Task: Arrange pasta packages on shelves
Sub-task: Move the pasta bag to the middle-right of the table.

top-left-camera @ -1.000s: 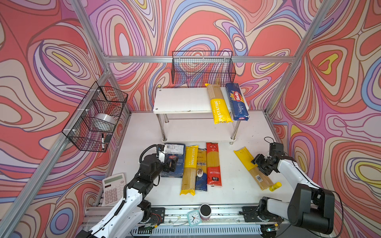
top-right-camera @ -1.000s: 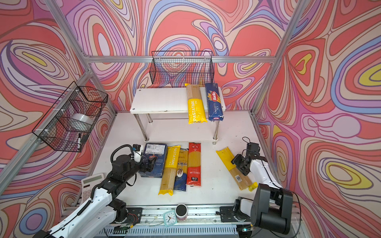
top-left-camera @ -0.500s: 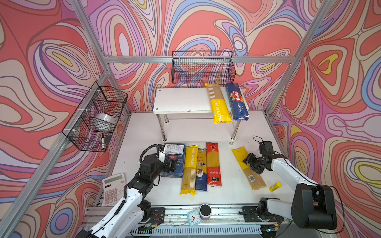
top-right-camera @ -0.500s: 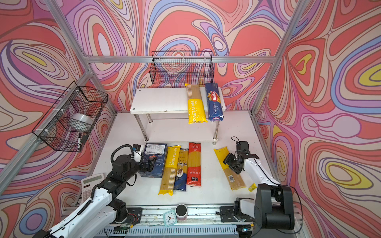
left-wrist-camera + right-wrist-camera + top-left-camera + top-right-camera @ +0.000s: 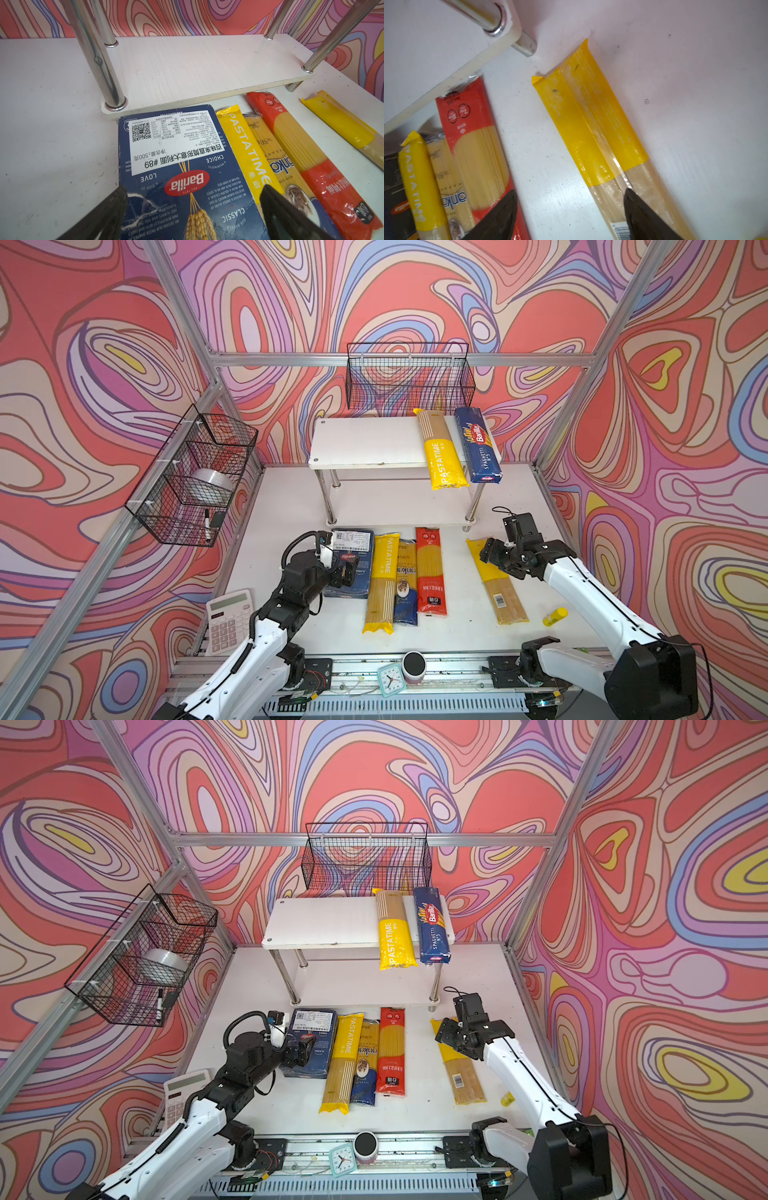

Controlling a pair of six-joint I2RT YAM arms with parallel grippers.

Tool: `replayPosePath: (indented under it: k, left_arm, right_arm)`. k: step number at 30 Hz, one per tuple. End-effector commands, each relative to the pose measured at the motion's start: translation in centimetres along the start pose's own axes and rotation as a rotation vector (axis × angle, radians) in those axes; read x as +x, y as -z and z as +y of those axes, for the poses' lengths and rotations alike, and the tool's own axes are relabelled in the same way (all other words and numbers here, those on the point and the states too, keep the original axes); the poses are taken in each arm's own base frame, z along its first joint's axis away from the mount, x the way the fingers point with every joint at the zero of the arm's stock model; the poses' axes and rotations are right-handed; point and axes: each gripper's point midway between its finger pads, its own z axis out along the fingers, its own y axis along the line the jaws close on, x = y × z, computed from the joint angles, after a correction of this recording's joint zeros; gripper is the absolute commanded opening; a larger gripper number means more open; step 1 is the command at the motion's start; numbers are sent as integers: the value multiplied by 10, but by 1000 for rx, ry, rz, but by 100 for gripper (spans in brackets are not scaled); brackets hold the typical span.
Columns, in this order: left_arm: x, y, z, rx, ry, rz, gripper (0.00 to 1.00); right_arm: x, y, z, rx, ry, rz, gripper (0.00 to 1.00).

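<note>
**Two packs on the rack, five on the table, both claws spread**

The white two-tier rack (image 5: 374,443) stands at the back of the table (image 5: 291,506). Toward the right end of its top board lie the shelved PASTATIME bag (image 5: 442,456) and, just beside it, the slim Barilla box (image 5: 478,445). Both poke out over the front edge.

In front of the rack, four packs lie side by side on the table: the wide Barilla box (image 5: 187,166), the table PASTATIME bag (image 5: 384,572), the dark blue bag (image 5: 405,593) and the red bag (image 5: 430,572). The far ends of the box and the red bag come right up to the lower board. The lone yellow pack (image 5: 498,589) lies apart on the right at a slant, seam and barcode up, with a small yellow tube (image 5: 555,616) near its near end.

The left gripper (image 5: 347,572) hangs low over the wide Barilla box. Its fingers (image 5: 116,207) are spread about the box's width, one at the outer edge and one over the line where the box meets the table PASTATIME bag, pinching nothing.

The right gripper (image 5: 570,192) sits over the bare strip between the red bag and the lone yellow pack, fingers (image 5: 643,212) wide apart. One tip is by the red bag's edge and the other is above the clear part of the lone pack. I can't make out whether that tip touches the wrapper.
</note>
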Motion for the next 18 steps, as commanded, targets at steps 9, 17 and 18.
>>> replayPosePath:
  k: [9,17,18]
  left_arm:
    - [-12,2,-3,4,-11,-14,100]
    - [-12,2,-2,1,-11,-17,100]
    - [-12,2,-2,1,-10,-17,100]
  right_arm:
    - [18,-34,-24,138,33,73,99]
    - [37,-55,-18,93,15,146,98]
    - [39,-56,-16,79,9,154,98]
